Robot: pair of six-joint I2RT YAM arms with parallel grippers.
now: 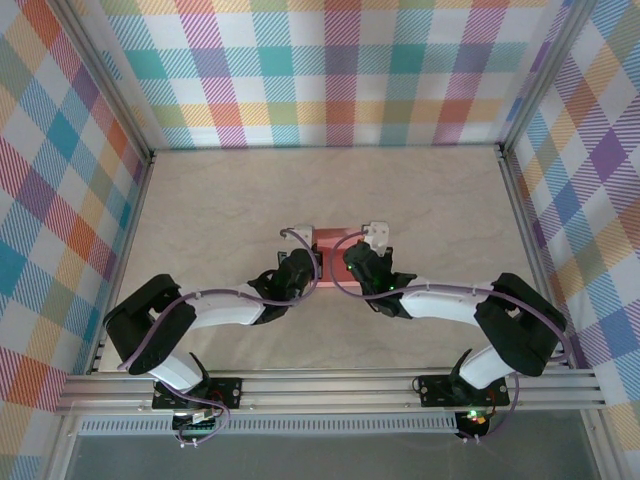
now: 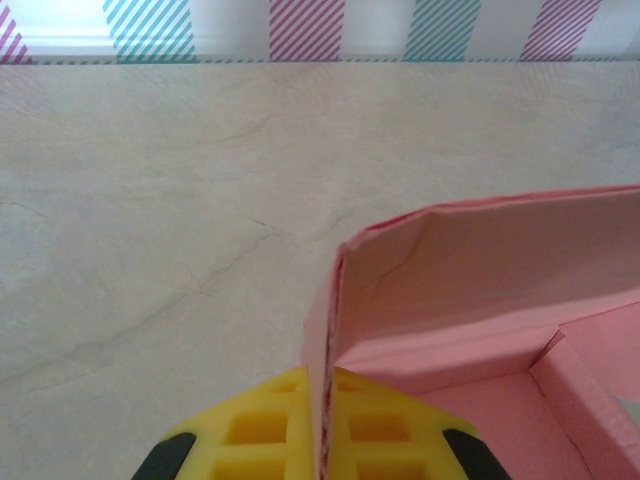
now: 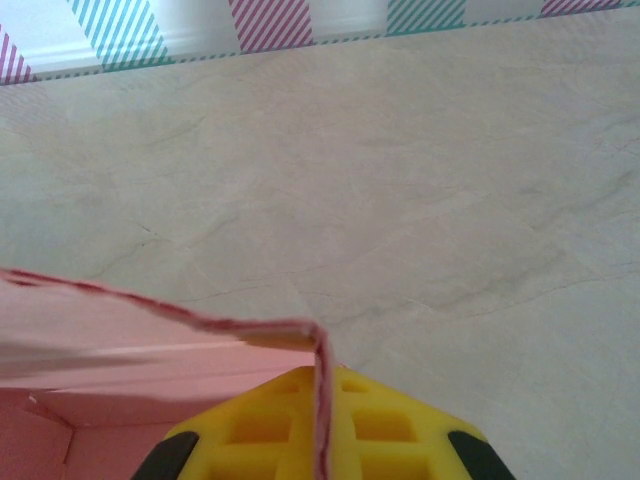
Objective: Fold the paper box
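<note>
Yellow pads [image 2: 250, 432] of left gripper [image 2: 322, 440] clamp paper box [image 2: 480, 290] side wall, upright. Opp. wall is pinched by right gripper [image 3: 322, 430] likewise; box sits on marbled table [image 1: 200, 200].

Bright, even light reaches me in every view; the arms [image 1: 225, 312] cast only faint shadows on the table [image 1: 200, 200]. On my wrist cameras the yellow fingers [image 2: 260, 435] and the near edge of the paper box [image 2: 450, 270] blur at bottom; the wall [image 2: 60, 25] glares white upper left.

Yellow fingers [image 3: 250, 432] of the right end effector [image 3: 322, 440] pinch an upright wall of the paper box [image 3: 130, 355] — pale table [image 3: 420, 170] beyond.
</note>
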